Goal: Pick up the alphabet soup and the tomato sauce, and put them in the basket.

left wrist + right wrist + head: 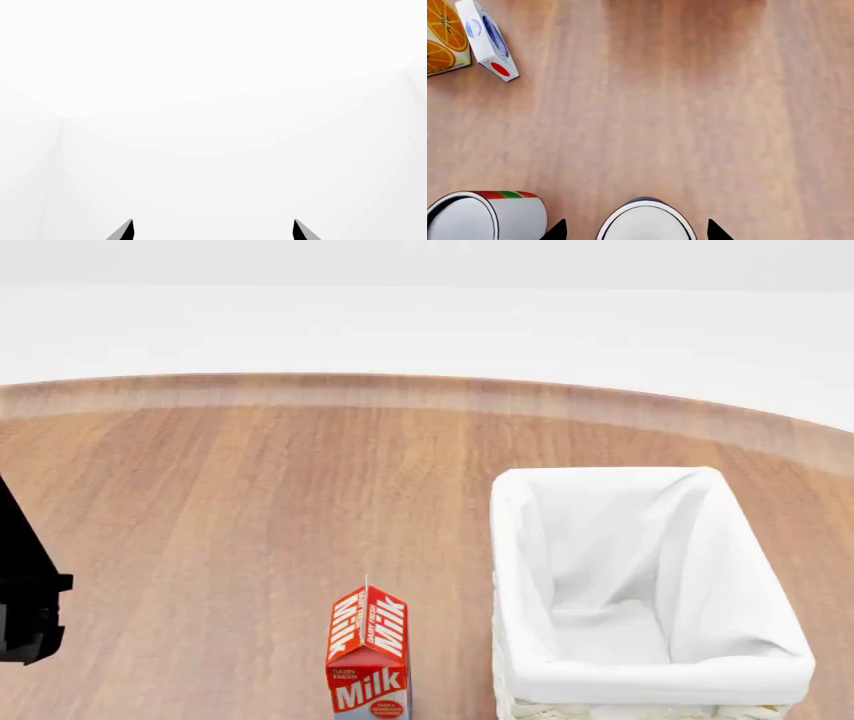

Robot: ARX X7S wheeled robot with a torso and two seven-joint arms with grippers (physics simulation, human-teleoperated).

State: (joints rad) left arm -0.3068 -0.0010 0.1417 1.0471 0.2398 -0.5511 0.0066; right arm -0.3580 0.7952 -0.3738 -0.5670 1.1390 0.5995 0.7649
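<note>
Soup (646, 221) upright on tabletop (694, 110), between spread jaws of right gripper (636, 231), contact not visible. Sauce (484, 216) upright just beside soup. Basket (641, 590) on tabletop beside milk carton (368, 652), liner empty. Orange-printed carton (444, 35) and white box (487, 40) well apart from cans. Left gripper (213, 230) jaws wide, nothing between, facing blank white.

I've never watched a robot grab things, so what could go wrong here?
The blue-rimmed, white-topped alphabet soup can sits between the open right gripper fingertips, but the red-and-green-banded tomato sauce can stands close beside it, so a fingertip might knock it. The cream cloth-lined wicker basket is outside the wrist view.
</note>
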